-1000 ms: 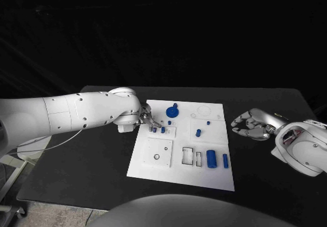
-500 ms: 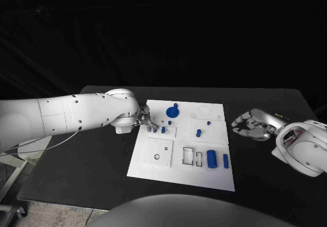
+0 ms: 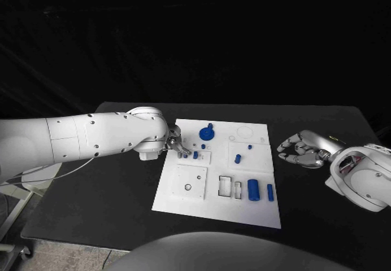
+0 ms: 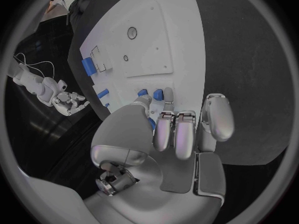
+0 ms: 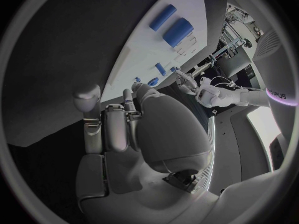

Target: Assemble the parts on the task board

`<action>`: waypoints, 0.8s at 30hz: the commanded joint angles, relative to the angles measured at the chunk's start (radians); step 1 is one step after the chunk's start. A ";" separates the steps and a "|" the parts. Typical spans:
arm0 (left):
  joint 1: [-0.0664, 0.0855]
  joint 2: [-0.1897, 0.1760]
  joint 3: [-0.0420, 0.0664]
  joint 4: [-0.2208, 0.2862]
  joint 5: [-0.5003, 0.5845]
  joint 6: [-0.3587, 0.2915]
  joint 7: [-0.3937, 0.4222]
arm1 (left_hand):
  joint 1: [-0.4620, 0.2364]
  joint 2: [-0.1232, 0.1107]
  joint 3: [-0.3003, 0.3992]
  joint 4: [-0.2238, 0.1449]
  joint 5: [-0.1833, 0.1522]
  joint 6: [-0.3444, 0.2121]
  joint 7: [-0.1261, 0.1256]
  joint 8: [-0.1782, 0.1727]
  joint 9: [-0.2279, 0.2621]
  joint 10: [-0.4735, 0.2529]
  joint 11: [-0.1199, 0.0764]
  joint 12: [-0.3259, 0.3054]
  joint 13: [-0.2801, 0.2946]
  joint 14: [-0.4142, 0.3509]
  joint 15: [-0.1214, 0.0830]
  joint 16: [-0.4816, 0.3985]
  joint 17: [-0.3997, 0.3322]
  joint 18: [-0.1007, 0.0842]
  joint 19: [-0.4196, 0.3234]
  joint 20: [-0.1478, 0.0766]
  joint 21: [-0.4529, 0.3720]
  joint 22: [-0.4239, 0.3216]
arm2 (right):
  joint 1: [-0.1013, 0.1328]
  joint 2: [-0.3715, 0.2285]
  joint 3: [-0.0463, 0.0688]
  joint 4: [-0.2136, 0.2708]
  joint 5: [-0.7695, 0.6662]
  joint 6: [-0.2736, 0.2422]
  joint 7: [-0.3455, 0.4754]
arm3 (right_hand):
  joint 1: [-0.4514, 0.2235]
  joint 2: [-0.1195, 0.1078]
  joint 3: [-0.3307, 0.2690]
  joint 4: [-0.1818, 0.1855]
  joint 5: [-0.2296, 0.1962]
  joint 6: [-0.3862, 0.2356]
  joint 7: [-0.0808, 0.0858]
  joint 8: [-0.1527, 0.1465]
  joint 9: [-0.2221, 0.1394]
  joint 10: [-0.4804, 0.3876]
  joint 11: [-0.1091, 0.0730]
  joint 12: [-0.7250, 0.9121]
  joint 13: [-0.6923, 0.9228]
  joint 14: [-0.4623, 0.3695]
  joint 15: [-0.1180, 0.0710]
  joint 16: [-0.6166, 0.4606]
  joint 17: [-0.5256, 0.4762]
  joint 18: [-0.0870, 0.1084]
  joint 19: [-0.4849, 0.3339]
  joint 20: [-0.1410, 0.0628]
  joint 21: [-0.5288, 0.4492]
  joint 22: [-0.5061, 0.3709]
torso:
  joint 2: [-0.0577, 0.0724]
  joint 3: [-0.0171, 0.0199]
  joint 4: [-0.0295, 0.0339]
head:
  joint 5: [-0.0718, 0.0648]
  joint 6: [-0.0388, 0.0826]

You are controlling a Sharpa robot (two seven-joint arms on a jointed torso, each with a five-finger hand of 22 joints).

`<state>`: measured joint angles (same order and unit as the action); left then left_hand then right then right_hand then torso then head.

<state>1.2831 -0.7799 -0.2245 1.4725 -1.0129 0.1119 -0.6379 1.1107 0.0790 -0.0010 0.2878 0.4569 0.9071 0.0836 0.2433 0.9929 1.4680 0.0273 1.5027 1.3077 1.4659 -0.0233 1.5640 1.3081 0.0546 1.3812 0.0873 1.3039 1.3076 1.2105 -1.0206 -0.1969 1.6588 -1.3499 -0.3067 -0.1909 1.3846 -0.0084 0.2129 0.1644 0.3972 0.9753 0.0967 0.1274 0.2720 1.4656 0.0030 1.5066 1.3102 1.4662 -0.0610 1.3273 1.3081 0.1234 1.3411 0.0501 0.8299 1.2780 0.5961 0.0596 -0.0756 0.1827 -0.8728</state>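
We see the left hand (image 3: 176, 145) at the board's (image 3: 189, 203) left edge, fingertips down at two small blue parts (image 4: 159, 93) (grip unclear). Right hand (image 3: 300, 149) hovers curled above the counter (image 3: 106, 192) beside the board, holding nothing.

1. The bench (image 3: 106, 192) is black.
2. The task board (image 3: 252, 209) is white.
3. The round disc part (image 3: 207, 134) is deep blue.
4. The thick cylinder part (image 3: 252, 189) and the slim rod part (image 3: 269, 192) beside it are the same blue.
5. Both arms are white; the left hand (image 3: 174, 144) and the right hand (image 3: 299, 150) are silver.
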 commanded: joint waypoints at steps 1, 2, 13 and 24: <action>0.000 0.003 0.000 0.007 0.000 0.000 0.000 | 0.015 0.002 0.002 -0.003 0.006 -0.007 0.001 0.006 -0.002 0.026 -0.007 -0.004 0.216 0.087 -0.001 -0.005 0.241 0.013 -0.007 0.000 -0.003 0.173 | -0.001 -0.001 0.000 0.000 0.000 0.010 -0.003 | 0.006 0.003 0.007 -0.001 0.005 0.005 0.003 -0.002 -0.001 0.039 0.008 -0.006 0.195 0.048 0.004 -0.005 0.039 0.011 -0.006 0.001 -0.003 -0.001 | 0.000 0.0001 0.0001 | -0.001 0.000; 0.000 0.003 0.000 0.008 0.001 0.003 0.000 | 0.017 0.002 0.003 -0.004 0.008 -0.007 0.001 0.006 -0.003 0.025 -0.007 -0.004 0.216 0.086 -0.001 -0.006 0.241 0.013 -0.007 0.000 -0.003 0.173 | -0.001 -0.001 0.000 0.000 0.000 0.009 -0.003 | 0.006 0.003 0.007 -0.001 0.005 0.005 0.003 -0.002 -0.001 0.039 0.008 -0.006 0.195 0.048 0.004 -0.005 0.039 0.011 -0.006 0.001 -0.003 -0.001 | 0.000 0.0000 0.0001 | 0.000 0.000; -0.005 0.013 -0.001 0.000 0.004 0.009 -0.001 | 0.076 -0.007 0.030 -0.010 0.082 -0.008 -0.002 0.013 -0.016 0.017 -0.009 -0.011 0.211 0.080 -0.003 -0.010 0.234 0.014 -0.011 -0.002 -0.009 0.172 | -0.002 -0.001 0.000 0.001 0.002 0.012 -0.003 | 0.006 0.003 0.007 -0.001 0.005 0.005 0.003 -0.002 -0.001 0.039 0.008 -0.006 0.195 0.048 0.004 -0.005 0.039 0.011 -0.006 0.001 -0.003 -0.001 | 0.001 -0.0001 0.0003 | 0.001 0.000; -0.007 0.012 -0.001 0.004 0.010 -0.021 0.007 | 0.140 -0.003 0.088 -0.028 0.144 0.005 -0.012 0.036 -0.016 0.020 -0.018 -0.010 0.212 0.085 -0.011 -0.007 0.239 0.013 -0.005 -0.008 -0.003 0.174 | -0.002 -0.001 0.000 -0.002 0.005 0.014 -0.003 | 0.006 0.003 0.007 -0.001 0.005 0.005 0.003 -0.002 -0.001 0.039 0.008 -0.006 0.195 0.048 0.004 -0.005 0.039 0.011 -0.006 0.001 -0.003 -0.001 | 0.000 -0.0001 0.0000 | 0.001 0.000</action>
<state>1.2763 -0.7689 -0.2252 1.4740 -1.0098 0.1064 -0.6386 1.2415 0.0783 0.0840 0.2588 0.5980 0.9129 0.0780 0.2755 0.9758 1.4645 0.0163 1.4950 1.3079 1.4668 -0.0267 1.5598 1.3078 0.0546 1.3778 0.0838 1.2992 1.3074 1.2092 -1.0215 -0.1969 1.6578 -1.3468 -0.3038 -0.1909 1.3846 -0.0084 0.2129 0.1644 0.3972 0.9752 0.0967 0.1274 0.2720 1.4656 0.0030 1.5025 1.3105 1.4662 -0.0610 1.3273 1.3079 0.1234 1.3412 0.0501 0.8299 1.2780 0.5960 0.0597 -0.0754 0.1848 -0.8728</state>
